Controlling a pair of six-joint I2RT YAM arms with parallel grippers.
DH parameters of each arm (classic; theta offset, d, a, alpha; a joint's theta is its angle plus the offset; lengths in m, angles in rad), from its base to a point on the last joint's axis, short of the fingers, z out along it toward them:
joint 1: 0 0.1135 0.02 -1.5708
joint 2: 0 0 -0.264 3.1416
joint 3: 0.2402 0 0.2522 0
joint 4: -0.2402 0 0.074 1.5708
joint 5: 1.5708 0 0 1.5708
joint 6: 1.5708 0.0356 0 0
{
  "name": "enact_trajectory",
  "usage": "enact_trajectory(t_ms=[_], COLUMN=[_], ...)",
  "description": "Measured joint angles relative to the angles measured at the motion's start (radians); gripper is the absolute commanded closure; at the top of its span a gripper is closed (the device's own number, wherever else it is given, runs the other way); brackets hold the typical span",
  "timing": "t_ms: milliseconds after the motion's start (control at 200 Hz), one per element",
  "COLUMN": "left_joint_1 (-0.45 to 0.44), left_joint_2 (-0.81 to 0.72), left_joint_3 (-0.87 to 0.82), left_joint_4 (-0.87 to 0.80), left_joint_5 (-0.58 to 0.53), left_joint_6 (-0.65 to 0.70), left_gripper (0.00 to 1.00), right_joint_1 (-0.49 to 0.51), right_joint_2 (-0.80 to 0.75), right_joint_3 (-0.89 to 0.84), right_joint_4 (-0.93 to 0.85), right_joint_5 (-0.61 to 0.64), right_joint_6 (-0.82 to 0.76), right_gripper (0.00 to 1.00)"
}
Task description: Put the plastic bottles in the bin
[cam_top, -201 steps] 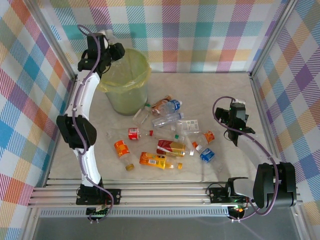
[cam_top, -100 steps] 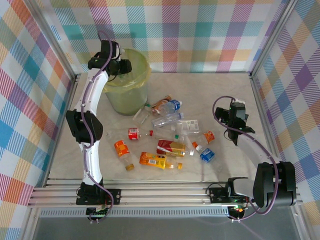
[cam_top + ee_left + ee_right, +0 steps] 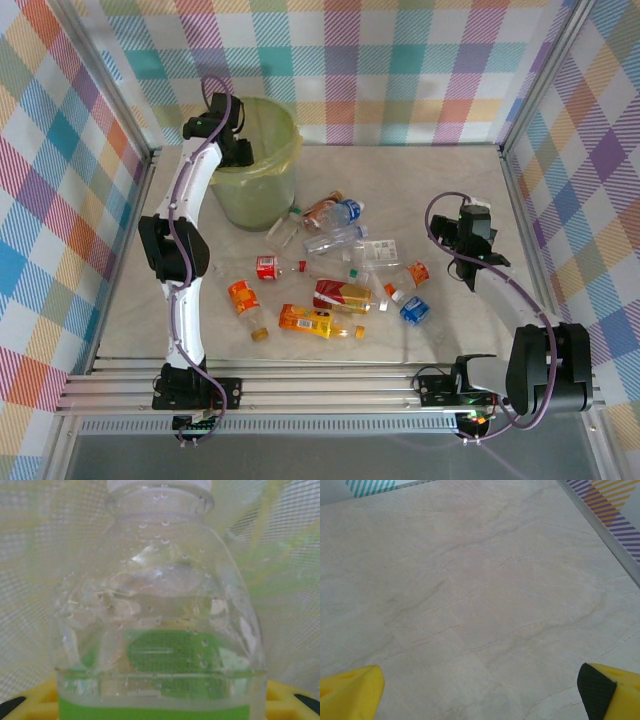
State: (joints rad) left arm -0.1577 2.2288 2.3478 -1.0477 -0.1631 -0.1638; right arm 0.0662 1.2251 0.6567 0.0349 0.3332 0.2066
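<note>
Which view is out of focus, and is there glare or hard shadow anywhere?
Left wrist view: the clear plastic bottle with a green label is close and slightly soft, with bright glints on its crumpled wall; the translucent yellow-green bag behind is blurred. Right wrist view: the pale marble-patterned table top is evenly lit, its veins readable. Top external view: diffuse light, only faint shadows.

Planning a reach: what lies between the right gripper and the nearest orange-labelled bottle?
Top view: bare marbled tabletop and the arm's purple cable between right gripper and orange-labelled bottle.
</note>
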Motion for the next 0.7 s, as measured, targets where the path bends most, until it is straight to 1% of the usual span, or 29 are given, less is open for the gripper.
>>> enact_trajectory(t_ms=[330,550,700], left_joint_1=[-0.024,-0.025,-0.025], left_joint_2=[-0.002,-0.068,-0.128], left_joint_3=[-0.003,-0.116,-0.17], left_joint_4=[-0.075,-0.07,-0.066], left_joint_5=[-0.155,-0.214,-0.23], left_joint_6=[-0.031,-0.06,-0.072], left_gripper=[0.65,0.66,0.66], right_joint_1=[0.0,0.0,0.0], right_joint_2=[-0.009,-0.011,-0.011], right_joint_3=[0.0,0.0,0.0], right_joint_4=[0.0,-0.003,-0.004], right_joint_5=[0.008,0.016,0.023], right_joint_6=[0.015,0.018,0.019], right_gripper=[0.0,0.0,0.0])
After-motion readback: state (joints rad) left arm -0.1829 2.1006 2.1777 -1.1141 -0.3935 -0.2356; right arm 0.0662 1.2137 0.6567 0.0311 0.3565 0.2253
